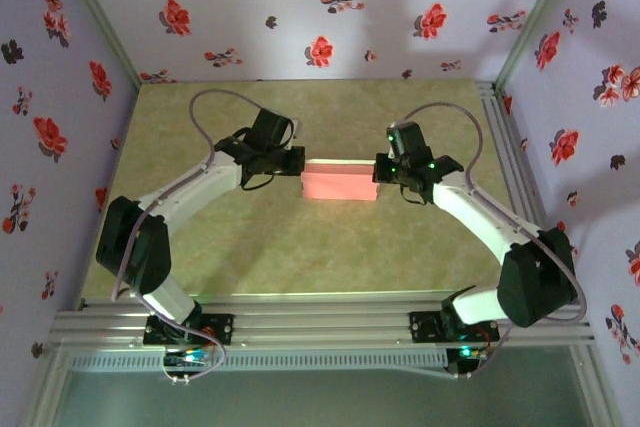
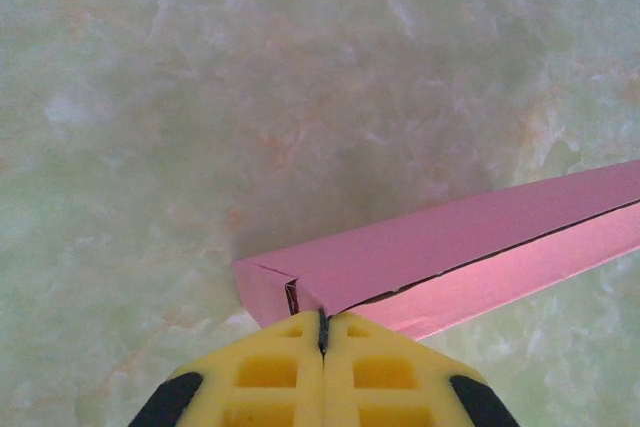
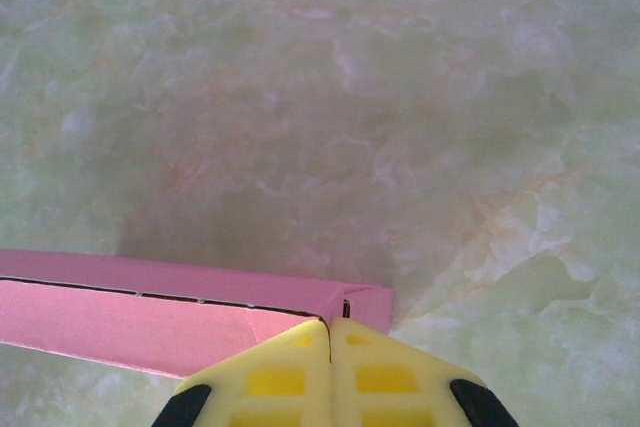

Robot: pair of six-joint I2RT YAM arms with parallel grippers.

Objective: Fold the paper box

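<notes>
Mid worktop (image 1: 300,257), between the tools: box (image 1: 340,185), pink, folded flat. At its left end, left tool (image 1: 298,169), shut, tips against the card. At its right end, right tool (image 1: 380,169), shut too. Probably light, thin, bendy, easy to crush. Best to pinch softly at the ends.

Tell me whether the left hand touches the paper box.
Touching. In the left wrist view, the shut left hand meets the paper box at its end corner, with no gap.

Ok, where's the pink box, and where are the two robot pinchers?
paper box (image 1: 340,185), top external view, middle of pink face.
left gripper (image 2: 323,330), left wrist view, where yellow fingertips meet.
right gripper (image 3: 328,332), right wrist view, where yellow fingertips meet.
</notes>
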